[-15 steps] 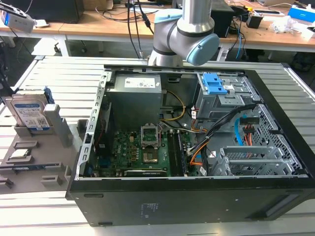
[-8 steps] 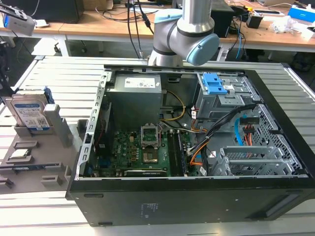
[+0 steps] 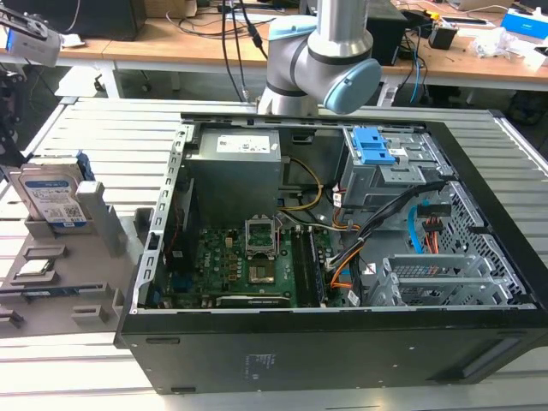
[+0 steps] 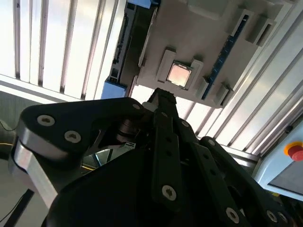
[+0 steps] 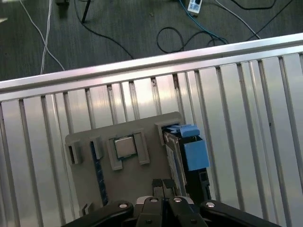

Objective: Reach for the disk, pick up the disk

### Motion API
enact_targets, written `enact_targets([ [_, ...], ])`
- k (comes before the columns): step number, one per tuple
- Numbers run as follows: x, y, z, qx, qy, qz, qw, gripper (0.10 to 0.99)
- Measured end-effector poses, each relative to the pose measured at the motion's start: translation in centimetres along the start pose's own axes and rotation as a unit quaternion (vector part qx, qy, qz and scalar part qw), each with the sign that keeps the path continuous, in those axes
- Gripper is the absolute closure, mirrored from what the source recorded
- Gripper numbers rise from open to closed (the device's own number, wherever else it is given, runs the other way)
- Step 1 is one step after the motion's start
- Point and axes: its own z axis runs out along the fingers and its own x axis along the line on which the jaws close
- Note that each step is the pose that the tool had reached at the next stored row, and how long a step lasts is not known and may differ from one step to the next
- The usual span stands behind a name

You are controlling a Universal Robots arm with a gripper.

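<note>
The disk [image 3: 53,199] stands upright on its edge in a slot of the grey holder [image 3: 111,233], at the exterior view's left. Its white-and-blue label faces the camera. In the first wrist view I see the disk [image 5: 188,149] edge-on, with its blue frame on top. My gripper [image 5: 163,185] hangs above the holder [image 5: 137,125], a little to the side of the disk, with its fingers together and nothing between them. The second wrist view shows the gripper [image 4: 163,98] over the holder [image 4: 203,33], with the disk's [image 4: 116,88] blue corner beside it.
A small square silver chip [image 5: 124,146] sits in the holder beside the disk, and a thin blue-edged board [image 5: 99,165] stands in another slot. The open black computer case [image 3: 342,257] fills the slatted metal table's [image 3: 103,120] middle. My arm [image 3: 325,60] rises behind it.
</note>
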Motion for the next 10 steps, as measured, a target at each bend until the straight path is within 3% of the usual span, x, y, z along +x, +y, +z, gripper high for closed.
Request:
enact_targets([
  [5,-0.22,0.48,0.12,-0.0001,0.0008,-0.019,0.9998,0.980],
  [8,-0.27,1.33,0.36,-0.0001,0.0010,-0.026,0.9997,0.980],
  [10,-0.27,1.33,0.36,-0.0001,0.0010,-0.026,0.9997,0.980],
])
